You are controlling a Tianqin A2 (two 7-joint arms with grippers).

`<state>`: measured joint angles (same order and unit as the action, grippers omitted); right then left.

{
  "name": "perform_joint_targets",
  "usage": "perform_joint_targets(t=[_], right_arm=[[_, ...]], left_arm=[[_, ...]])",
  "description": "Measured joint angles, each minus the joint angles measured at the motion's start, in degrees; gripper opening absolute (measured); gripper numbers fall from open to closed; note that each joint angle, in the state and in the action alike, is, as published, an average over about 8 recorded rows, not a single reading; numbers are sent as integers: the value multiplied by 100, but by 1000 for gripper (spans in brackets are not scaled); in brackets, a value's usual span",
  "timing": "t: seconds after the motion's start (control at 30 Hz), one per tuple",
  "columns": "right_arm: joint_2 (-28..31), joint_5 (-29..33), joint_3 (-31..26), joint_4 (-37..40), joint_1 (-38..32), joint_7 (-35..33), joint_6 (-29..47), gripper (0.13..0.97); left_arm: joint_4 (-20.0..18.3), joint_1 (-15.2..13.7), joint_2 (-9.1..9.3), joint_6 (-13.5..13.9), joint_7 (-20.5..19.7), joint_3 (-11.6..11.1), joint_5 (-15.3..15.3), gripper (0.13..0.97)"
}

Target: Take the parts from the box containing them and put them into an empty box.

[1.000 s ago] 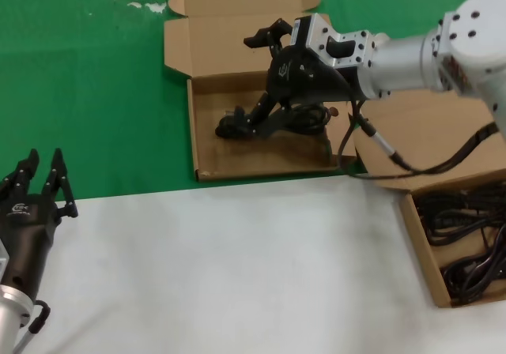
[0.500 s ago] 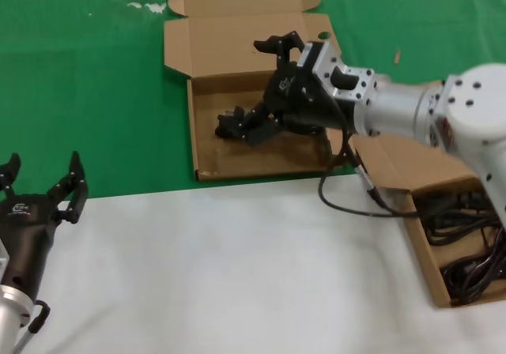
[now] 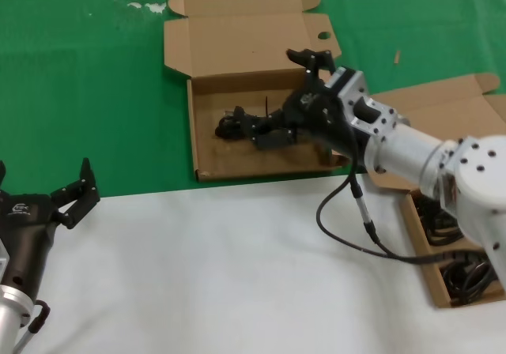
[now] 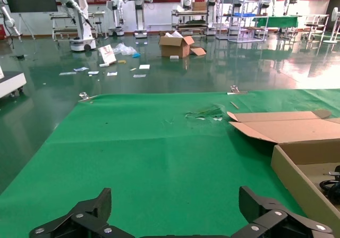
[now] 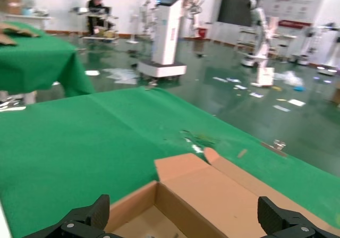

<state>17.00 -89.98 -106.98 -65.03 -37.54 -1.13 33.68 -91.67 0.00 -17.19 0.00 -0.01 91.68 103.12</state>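
One black coiled cord bundle [image 3: 254, 126] lies flat inside the shallow brown box with punched holes [image 3: 207, 150], lid folded open behind it. To that box's right, the second brown cardboard box [image 3: 424, 251] holds the remaining black cord bundles [image 3: 466, 273], lid open.

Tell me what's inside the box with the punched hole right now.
One black cord bundle lies on the floor of the holed box. The open right gripper and its arm cover the box's right part, so anything there is hidden.
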Motion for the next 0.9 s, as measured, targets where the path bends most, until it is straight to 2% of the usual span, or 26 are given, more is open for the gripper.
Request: perform_joint_targets(t=[0.1, 0.4, 0.7, 0.9], right_arm=[[1, -96, 111, -194, 273, 8, -245, 966], [5, -381, 444, -773, 1089, 32, -977, 966], [9, -665, 774, -1347, 1897, 57, -1702, 966], [12, -854, 994, -1730, 2437, 74, -2186, 966]], left_arm=[[0, 0, 0, 0, 1, 0, 0, 792], [0, 0, 0, 0, 3, 0, 0, 910], [0, 0, 0, 0, 1, 0, 0, 963], [0, 0, 0, 0, 1, 0, 0, 965]])
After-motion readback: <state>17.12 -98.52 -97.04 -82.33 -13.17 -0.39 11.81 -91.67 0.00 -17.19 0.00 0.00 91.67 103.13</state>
